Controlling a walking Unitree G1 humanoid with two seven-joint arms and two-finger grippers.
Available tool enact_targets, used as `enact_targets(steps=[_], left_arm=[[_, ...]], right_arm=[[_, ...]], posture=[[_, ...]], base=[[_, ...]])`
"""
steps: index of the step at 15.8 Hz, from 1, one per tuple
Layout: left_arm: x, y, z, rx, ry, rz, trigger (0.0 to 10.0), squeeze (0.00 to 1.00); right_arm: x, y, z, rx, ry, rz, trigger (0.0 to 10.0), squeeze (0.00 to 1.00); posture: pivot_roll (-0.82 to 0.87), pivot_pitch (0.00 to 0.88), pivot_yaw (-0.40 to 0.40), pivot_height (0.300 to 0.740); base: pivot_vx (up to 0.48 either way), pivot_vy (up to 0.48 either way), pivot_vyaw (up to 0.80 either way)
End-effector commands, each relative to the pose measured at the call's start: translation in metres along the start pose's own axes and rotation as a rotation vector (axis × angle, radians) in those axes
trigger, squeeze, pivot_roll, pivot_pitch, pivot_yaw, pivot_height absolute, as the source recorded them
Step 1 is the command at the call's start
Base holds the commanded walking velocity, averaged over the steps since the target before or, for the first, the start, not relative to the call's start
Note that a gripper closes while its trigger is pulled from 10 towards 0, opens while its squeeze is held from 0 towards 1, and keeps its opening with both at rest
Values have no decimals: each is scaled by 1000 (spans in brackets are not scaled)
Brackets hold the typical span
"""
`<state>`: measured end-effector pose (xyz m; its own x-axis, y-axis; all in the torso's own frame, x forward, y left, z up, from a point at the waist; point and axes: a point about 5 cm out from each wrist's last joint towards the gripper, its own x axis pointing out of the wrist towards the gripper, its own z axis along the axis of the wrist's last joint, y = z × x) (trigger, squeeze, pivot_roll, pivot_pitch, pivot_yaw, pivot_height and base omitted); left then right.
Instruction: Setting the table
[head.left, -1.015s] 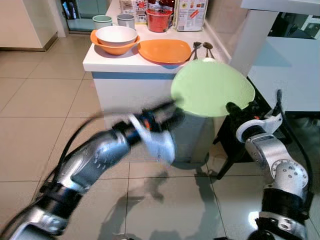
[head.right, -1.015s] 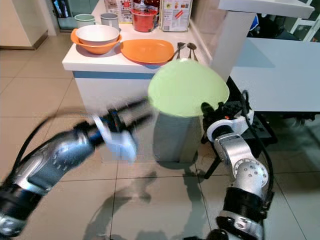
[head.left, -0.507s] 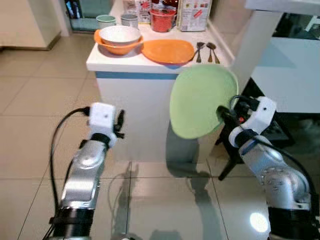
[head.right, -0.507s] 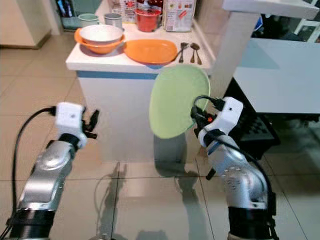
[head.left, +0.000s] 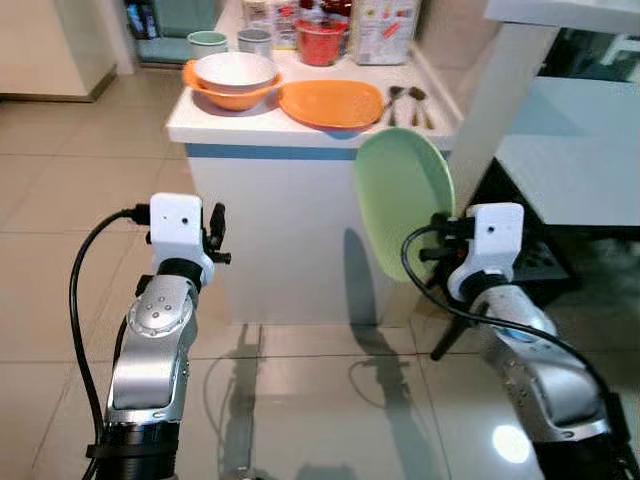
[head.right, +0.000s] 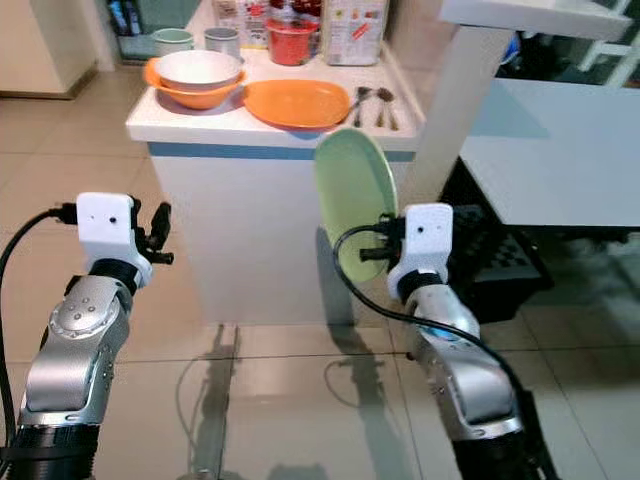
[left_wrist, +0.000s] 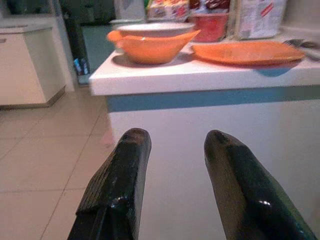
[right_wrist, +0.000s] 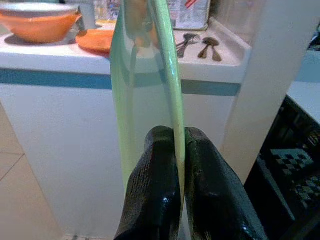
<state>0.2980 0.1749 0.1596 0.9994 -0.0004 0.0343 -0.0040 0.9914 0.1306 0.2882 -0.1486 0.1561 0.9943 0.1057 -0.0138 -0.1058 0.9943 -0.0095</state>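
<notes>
The round pale green plate (head.left: 402, 210) stands on edge in the air, just in front of the white surface (head.left: 300, 120), its rim pinched by the right claw (right_wrist: 178, 137). The left claw (left_wrist: 172, 150) hovers empty, fingers apart, to the left. On the surface sit a flat orange plate (head.left: 330, 102) and stacked orange bowl (head.left: 232, 92).

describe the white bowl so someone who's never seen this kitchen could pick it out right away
Find the white counter with the blue stripe under its top, straight ahead of the robot. At its far left corner, left of the flat orange plate, sits an orange bowl, and the white bowl is nested inside it. It is the only white dish there, and the only one stacked in another.
</notes>
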Motion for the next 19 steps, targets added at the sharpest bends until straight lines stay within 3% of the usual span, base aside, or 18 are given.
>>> enact_targets(steps=[1,3,8,15,19], left_arm=[[-1,-7,2,3,4,-3,10000,0],[-2,-7,3,-25,5,20,10000,0],[3,-19,15,23,-26,-21,10000,0],[5,-22,17,8,-26,-17,10000,0],[11,-20,21,-34,-50,-13,10000,0]], right_arm=[[0,-13,17,-36,-100,-67,10000,0],[1,-13,18,-28,-101,-72,10000,0],[6,-15,17,9,-113,-82,10000,0],[7,-24,16,6,-93,-108,10000,0],[5,-28,18,-11,-79,-133,10000,0]], posture=[[17,0,-57,740],[6,0,-61,740],[50,0,-64,740],[18,0,-83,740],[-7,0,-54,740]], base=[[0,-394,0],[0,-390,0],[0,-388,0],[0,-389,0],[0,0,0]])
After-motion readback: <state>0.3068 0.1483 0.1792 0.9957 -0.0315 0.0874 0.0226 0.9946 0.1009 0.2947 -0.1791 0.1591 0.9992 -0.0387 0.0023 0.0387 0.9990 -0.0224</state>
